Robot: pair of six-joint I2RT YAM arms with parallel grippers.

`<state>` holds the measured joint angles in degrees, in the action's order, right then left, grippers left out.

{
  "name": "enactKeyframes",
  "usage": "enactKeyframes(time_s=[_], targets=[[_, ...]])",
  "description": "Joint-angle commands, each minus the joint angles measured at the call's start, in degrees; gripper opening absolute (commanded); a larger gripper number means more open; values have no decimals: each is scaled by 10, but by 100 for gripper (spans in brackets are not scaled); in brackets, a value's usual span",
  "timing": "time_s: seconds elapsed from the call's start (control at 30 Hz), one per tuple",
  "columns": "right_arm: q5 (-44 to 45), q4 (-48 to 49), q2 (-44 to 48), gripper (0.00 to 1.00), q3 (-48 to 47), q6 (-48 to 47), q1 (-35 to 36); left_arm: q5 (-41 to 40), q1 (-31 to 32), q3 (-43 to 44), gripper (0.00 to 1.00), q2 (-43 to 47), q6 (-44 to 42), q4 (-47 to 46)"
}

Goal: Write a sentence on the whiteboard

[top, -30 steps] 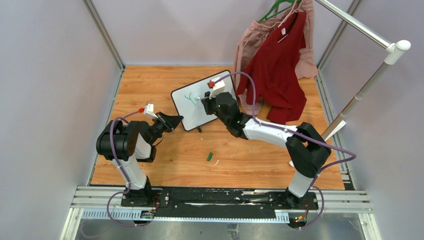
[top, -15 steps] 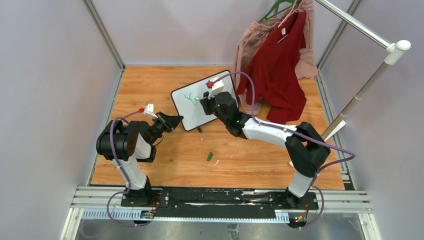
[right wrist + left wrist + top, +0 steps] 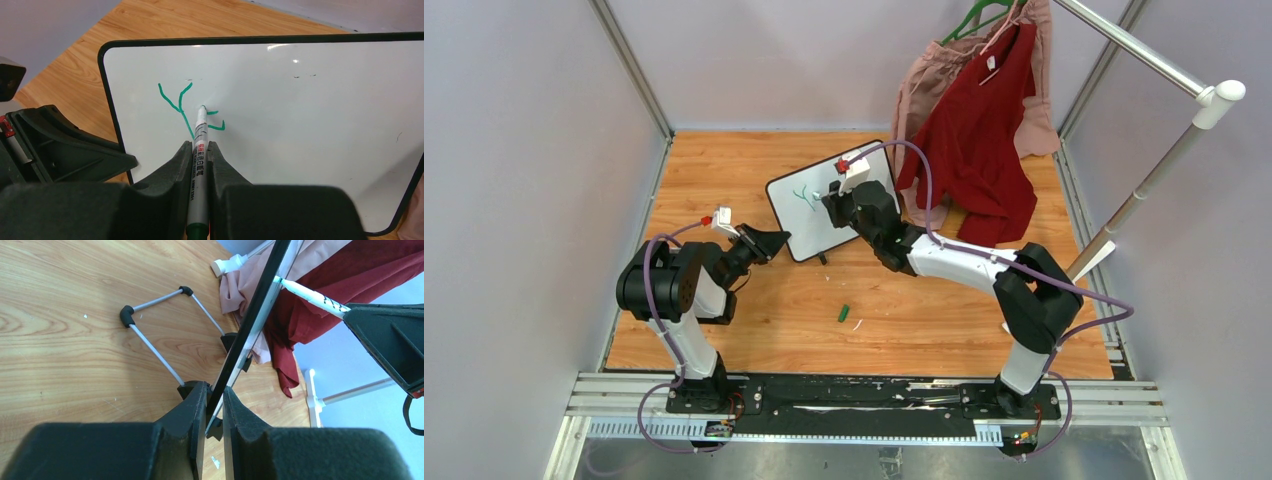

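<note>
Whiteboard [image 3: 310,125] stands tilted on the bench [image 3: 774,300], directly ahead of the right end effector [image 3: 198,145]. That one's jaws are pinched on a marker [image 3: 201,125], whose long axis points straight at the white face, tip seemingly touching it. The left end effector [image 3: 214,400], nearly closed, clamps the frame's left edge. Only the first green strokes of the sentence [image 3: 175,100] exist, on both sides of the tip, so further lettering should run rightward, and that is work for the right arm.

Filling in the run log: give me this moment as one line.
left claw: shut on whiteboard edge | right claw: shut on green marker, tip touching it | sentence: Y done, second letter begun
</note>
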<state>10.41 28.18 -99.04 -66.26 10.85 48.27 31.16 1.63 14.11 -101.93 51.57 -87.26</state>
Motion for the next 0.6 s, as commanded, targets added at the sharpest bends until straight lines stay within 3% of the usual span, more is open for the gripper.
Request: enactKeyframes(time_s=[0.0, 0.57], targets=[[18, -20, -12, 0, -19, -6, -1, 5, 0, -2, 0, 11, -7, -19], [47, -23, 1, 0, 6, 2, -14, 6, 0, -2, 0, 11, -8, -19]])
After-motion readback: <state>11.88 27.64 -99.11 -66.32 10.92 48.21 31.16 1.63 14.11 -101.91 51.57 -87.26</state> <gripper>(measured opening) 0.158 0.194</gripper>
